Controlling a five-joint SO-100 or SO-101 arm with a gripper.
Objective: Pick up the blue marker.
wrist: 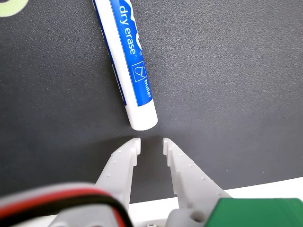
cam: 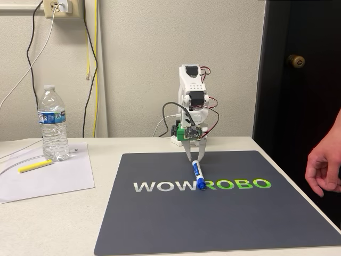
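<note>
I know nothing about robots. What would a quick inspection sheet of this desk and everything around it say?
Surface: pale table with a dark mat lettered WOWROBO.
Job's things: blue marker lying flat on the mat, cap toward the fixed camera.
Clutter: water bottle and yellow highlighter on a paper sheet.
Hand: hand low over the mat, slightly parted, just short of the marker's white end, not holding it.
Cables: red and black wires on the arm; cords hanging from a wall outlet.
Surroundings: dark door with a knob; a person's hand at the right edge.
</note>
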